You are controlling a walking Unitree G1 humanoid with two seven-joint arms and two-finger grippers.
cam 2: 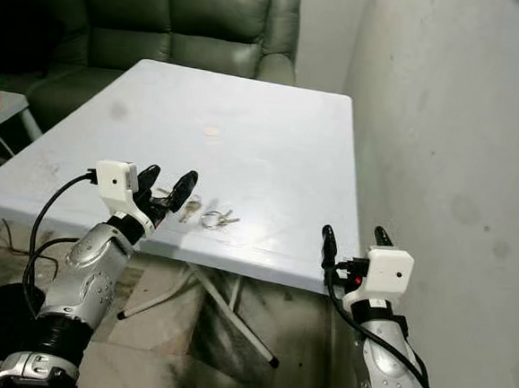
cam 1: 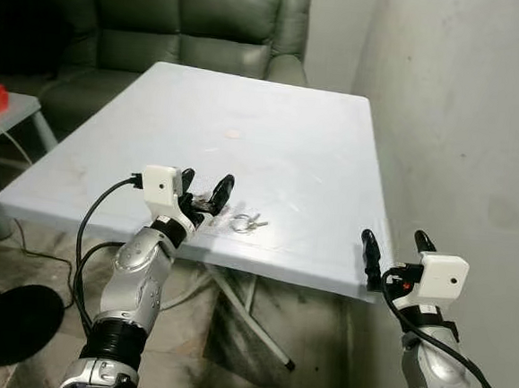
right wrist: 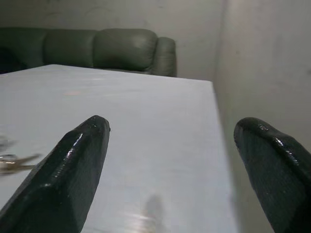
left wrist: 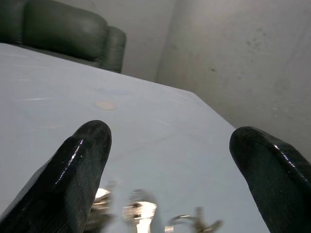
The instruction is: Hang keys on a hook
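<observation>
Left pincer (cam 1: 208, 190) gapes just beside the silver metal keys (cam 1: 246, 222), at their nine o'clock, on the pale-blue square worktop (cam 1: 299, 152); right pincer (cam 1: 397, 245) is open too.

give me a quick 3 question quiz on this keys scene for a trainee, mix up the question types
1. True or false: the left hand is shut on the keys.
2. Multiple choice: where do the keys lie? A) on the sofa B) near the front edge of the white table C) on the floor
3. Fill in: the right hand hangs open off the table's front ____ corner, next to the wall.

Key
1. False: its fingers are spread, with the keys on the table just ahead of them.
2. B
3. right
</observation>
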